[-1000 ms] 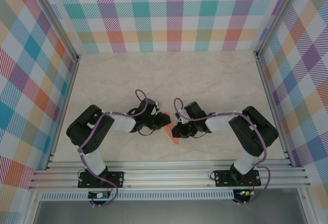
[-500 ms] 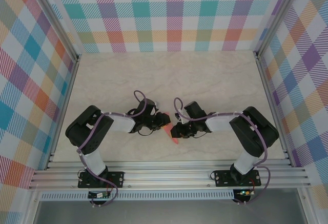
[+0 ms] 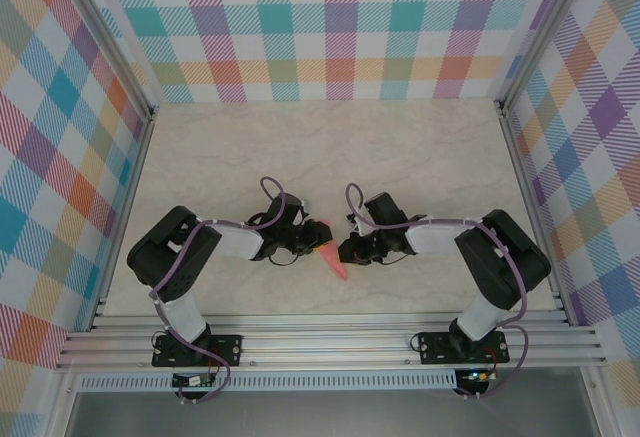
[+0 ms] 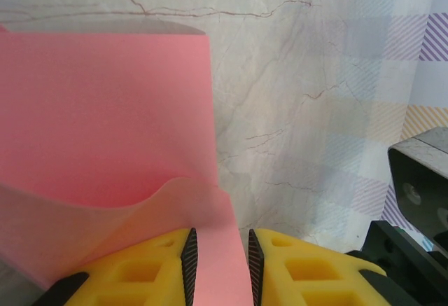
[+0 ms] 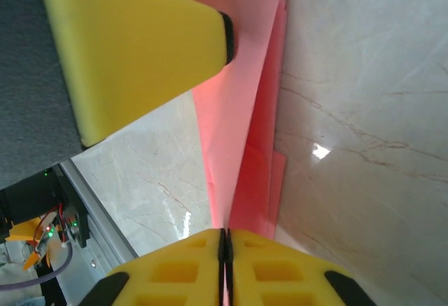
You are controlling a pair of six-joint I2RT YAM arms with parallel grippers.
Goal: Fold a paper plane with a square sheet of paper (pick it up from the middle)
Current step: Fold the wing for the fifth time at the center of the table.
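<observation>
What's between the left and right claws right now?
The folded salmon-pink paper sheet bridges the gap between the left claw and the right claw, seen in the top view. The right wrist view shows its claw closed on it; the left claw is part open.

The top camera hangs above and behind the arms, looking steeply down on the whole table point(image 3: 400, 147), with the bases at the bottom edge. The left wrist camera sits just behind its fingers point(image 4: 301, 264), facing forward and down, very near the paper point(image 4: 105, 124). The right wrist camera looks along its fingers point(image 5: 280, 264), equally near. All three share the paper; the right wrist view also catches a left finger point(image 5: 140, 47).
</observation>
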